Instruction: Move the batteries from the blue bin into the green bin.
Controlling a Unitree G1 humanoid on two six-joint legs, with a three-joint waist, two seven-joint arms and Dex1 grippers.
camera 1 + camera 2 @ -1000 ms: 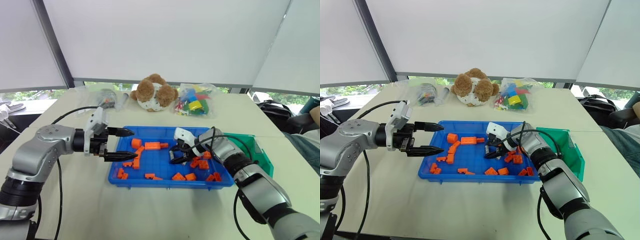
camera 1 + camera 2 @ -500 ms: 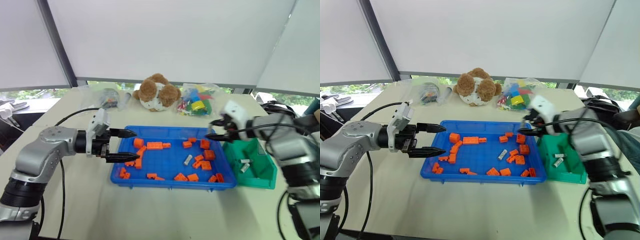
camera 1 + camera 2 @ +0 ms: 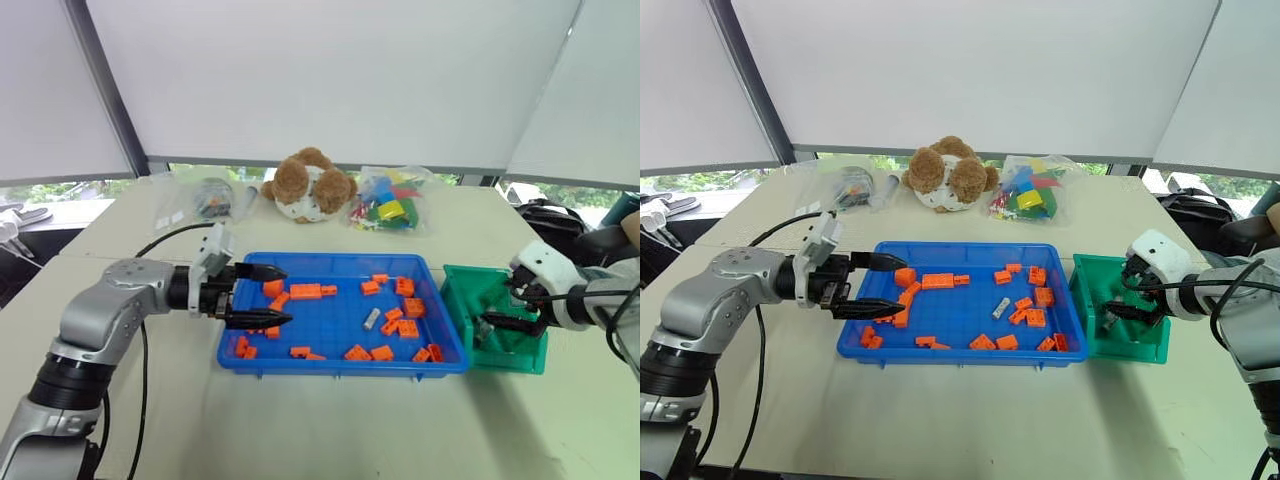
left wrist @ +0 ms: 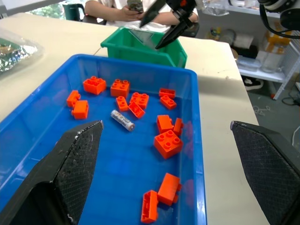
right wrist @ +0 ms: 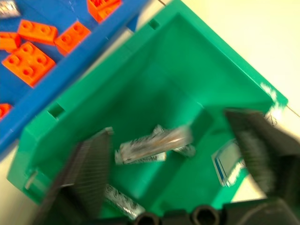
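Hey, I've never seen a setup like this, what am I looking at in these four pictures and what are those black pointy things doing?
This is a two-armed humanoid robot sorting items at a table. The two wide pictures come from cameras in its head, looking down over its arms. The other two come from cameras on each wrist, looking along that arm's black fingers.

The left claw is open and empty, hovering over the blue bin, which holds many orange blocks and one battery.

The right claw is open over the green bin. The right wrist view shows several batteries lying inside, one blurred between the fingers, apparently just dropped.

At the table's far edge sit a stuffed bear and a bag of colourful toys.
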